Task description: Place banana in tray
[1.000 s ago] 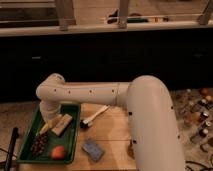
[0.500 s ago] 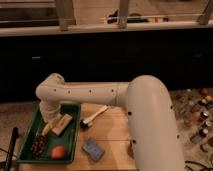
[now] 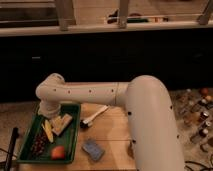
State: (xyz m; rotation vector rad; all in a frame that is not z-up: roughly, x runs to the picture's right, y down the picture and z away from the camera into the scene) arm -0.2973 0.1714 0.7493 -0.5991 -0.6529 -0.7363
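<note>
My arm reaches across from the right of the frame to the lower left, its elbow bent over the back end of the tray. The gripper hangs below that bend, just above the tray's upper part, but the arm's white housing covers most of it and I cannot tell how it is set.

The banana lies inside the tray, in its upper middle, slanted and right under the gripper. Just to its right a tan block sits in the tray, close beside the banana. Lower left in the tray is a dark cluster, too dim for me to name, and lower centre a red-orange round fruit.

On the wooden table, right of the tray, a white-handled brush lies at a slant, and a blue sponge sits nearer the bottom edge of the frame.
</note>
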